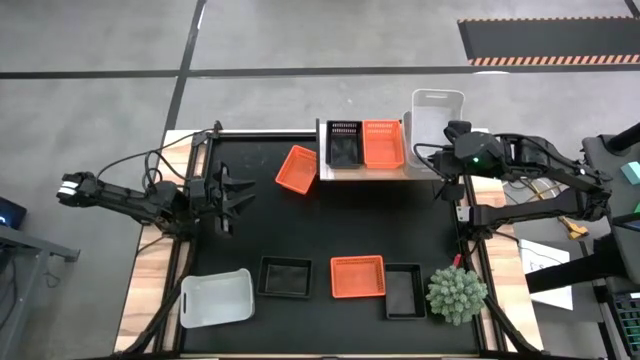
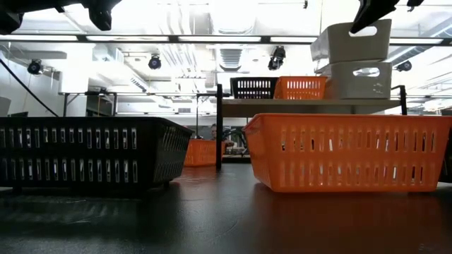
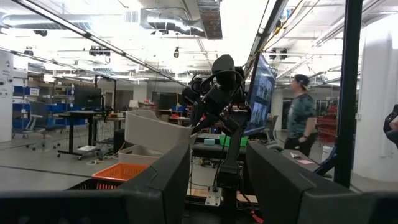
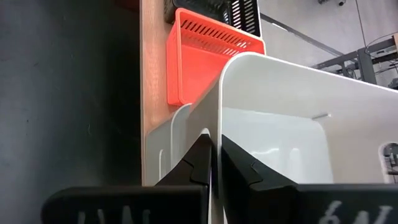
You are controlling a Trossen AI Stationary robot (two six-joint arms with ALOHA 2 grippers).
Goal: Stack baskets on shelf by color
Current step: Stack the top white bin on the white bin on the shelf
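Observation:
The light-wood shelf [image 1: 325, 172] stands at the table's far side. On it a black basket [image 1: 344, 144] and an orange basket [image 1: 383, 143] stand side by side, with a white basket [image 2: 357, 79] at the right end. My right gripper [image 1: 448, 133] is shut on a second white basket [image 1: 436, 112], tilted above the first. Another orange basket [image 1: 297, 168] leans against the shelf's left end. My left gripper [image 1: 236, 190] hangs open and empty over the table's left part. My right gripper pinches the upper white basket's wall at its rim [image 4: 219, 118], one finger inside the basket and one outside. The fingers come from above, slanting in from the table's right side. The basket is tilted [image 2: 352, 41], over the lower white basket [image 4: 160, 146].
Along the near edge lie a white basket [image 1: 215, 299], a black basket [image 1: 285, 276], an orange basket [image 1: 357, 277], another black basket [image 1: 404, 291] and a green spiky plant [image 1: 457, 293]. A person [image 3: 303, 115] stands in the room beyond the table.

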